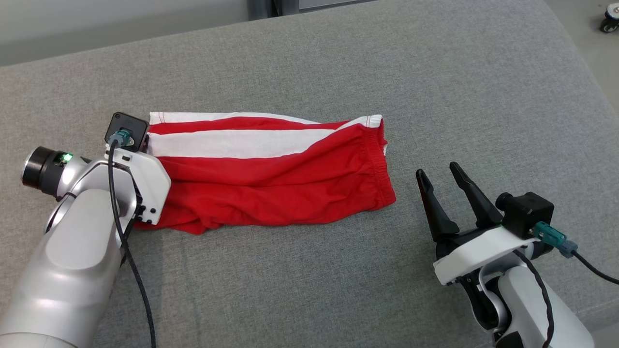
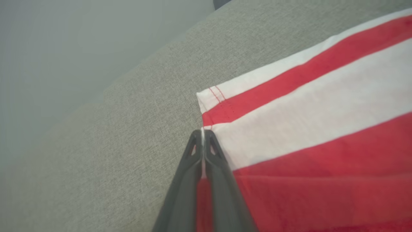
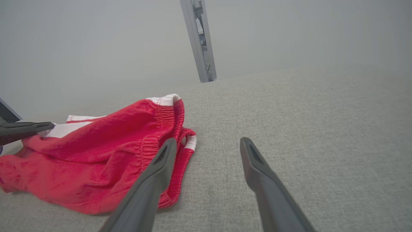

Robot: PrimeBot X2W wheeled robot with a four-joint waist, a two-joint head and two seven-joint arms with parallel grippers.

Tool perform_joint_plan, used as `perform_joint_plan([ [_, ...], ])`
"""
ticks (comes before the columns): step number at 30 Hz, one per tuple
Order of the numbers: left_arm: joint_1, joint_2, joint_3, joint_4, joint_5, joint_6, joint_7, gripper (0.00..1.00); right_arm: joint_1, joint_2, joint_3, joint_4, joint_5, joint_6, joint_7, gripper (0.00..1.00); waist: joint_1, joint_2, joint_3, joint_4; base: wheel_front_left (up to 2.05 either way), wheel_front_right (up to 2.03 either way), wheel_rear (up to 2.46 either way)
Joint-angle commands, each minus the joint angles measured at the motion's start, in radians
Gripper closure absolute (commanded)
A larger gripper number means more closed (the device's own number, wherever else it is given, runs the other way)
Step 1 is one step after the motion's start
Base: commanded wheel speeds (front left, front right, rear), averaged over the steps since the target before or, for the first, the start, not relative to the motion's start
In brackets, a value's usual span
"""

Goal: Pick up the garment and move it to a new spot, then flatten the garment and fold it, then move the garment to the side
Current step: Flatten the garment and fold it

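The garment (image 1: pixel 271 179) is a pair of red shorts with white stripes, lying crumpled lengthwise on the grey cushioned surface (image 1: pixel 309 290). Its elastic waistband is at the right end. My left gripper (image 2: pixel 202 132) is shut on the garment's (image 2: pixel 305 122) left hem, with a sliver of white and red cloth pinched between the fingers. In the head view my left wrist (image 1: pixel 135 179) covers that end of the cloth. My right gripper (image 1: pixel 437 169) stands open just right of the waistband, with nothing between its fingers. The right wrist view shows that gripper (image 3: pixel 208 141) beside the garment (image 3: pixel 96 154).
The grey surface stretches wide on every side of the shorts, with its back edge (image 1: pixel 145 43) running along the top. A caster wheel (image 1: pixel 610 19) stands on the floor at the far right. A metal post (image 3: pixel 199 42) rises beyond the surface.
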Motion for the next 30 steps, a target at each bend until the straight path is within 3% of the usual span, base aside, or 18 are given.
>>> perform_joint_plan([
  [1,-0.016,0.004,-0.001,0.001,-0.004,0.003,-0.011,1.00,-0.010,-0.003,0.001,0.005,-0.004,0.000,-0.007,0.00,0.0000,0.0000,-0.001,0.000,0.00,0.00,0.00],
  [14,-0.054,-0.006,0.016,-0.012,-0.013,0.087,-0.146,1.00,-0.014,0.001,0.007,0.006,0.001,0.000,-0.008,0.00,0.0000,0.0000,-0.005,-0.005,0.00,0.00,0.00],
  [24,-0.073,-0.007,-0.001,0.060,-0.021,0.073,-0.153,1.00,-0.017,0.004,0.007,-0.005,0.001,0.000,-0.007,0.00,0.0000,0.0000,0.005,-0.028,0.00,0.00,0.00],
  [25,-0.074,-0.010,-0.003,0.069,-0.021,0.073,-0.157,0.95,-0.017,0.005,0.007,-0.005,0.000,0.000,-0.007,0.00,0.0000,0.0000,0.006,-0.030,0.00,0.00,0.00],
  [26,-0.075,-0.014,-0.005,0.076,-0.021,0.076,-0.162,0.44,-0.016,0.007,0.007,-0.005,0.000,0.000,-0.007,0.00,0.0000,0.0000,0.006,-0.031,0.00,0.00,0.00],
  [27,-0.076,-0.017,-0.005,0.083,-0.023,0.082,-0.168,0.00,-0.014,0.008,0.008,-0.005,-0.001,0.000,-0.007,0.00,0.0000,0.0000,0.006,-0.032,0.00,0.00,0.00],
  [30,-0.079,-0.021,-0.007,0.105,-0.028,0.086,-0.188,0.00,-0.009,0.012,0.007,-0.003,-0.003,0.000,-0.007,0.00,0.0000,0.0000,0.004,-0.033,0.00,0.00,0.00],
])
